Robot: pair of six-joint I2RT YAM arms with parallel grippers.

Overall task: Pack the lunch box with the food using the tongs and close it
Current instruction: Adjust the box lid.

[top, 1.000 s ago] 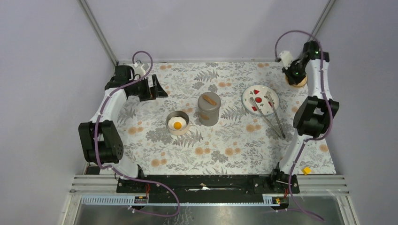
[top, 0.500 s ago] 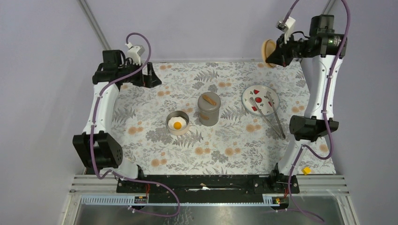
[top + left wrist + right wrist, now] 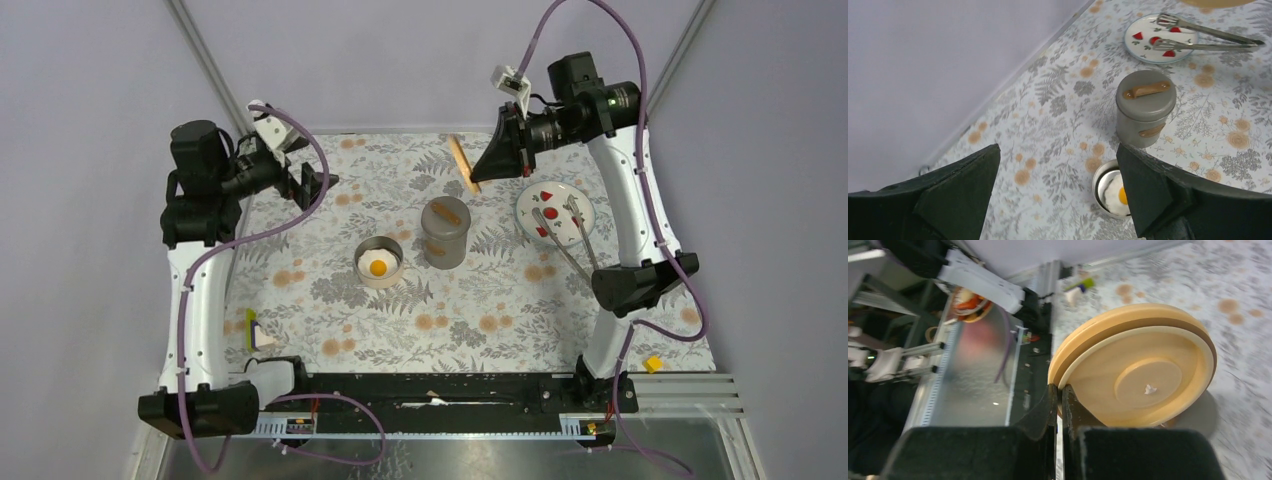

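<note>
My right gripper (image 3: 474,176) is shut on the rim of a round tan wooden lid (image 3: 463,165), held on edge in the air behind the grey lunch box canister (image 3: 445,240). In the right wrist view the lid (image 3: 1138,375) fills the middle of the frame, with the right gripper (image 3: 1058,390) pinching its edge. The toy fried egg (image 3: 377,266) lies in a small round tin (image 3: 362,250) left of the canister. Silver tongs (image 3: 575,245) rest across the white plate (image 3: 520,210), which has a red pattern (image 3: 550,213). My left gripper (image 3: 318,183) hangs open and empty at the back left, high above the table (image 3: 1058,150).
In the left wrist view I see the canister (image 3: 1143,115), the tin (image 3: 1098,175) with the egg (image 3: 1113,195), the plate (image 3: 1133,47) and the tongs (image 3: 1208,40). A small yellow block (image 3: 652,364) sits near the front right. A yellow-and-white piece (image 3: 255,330) lies front left.
The right arm has lifted the wooden lid from the back right corner and swung it left, over the table behind the canister. The left arm has risen and drawn back leftward, still open.
</note>
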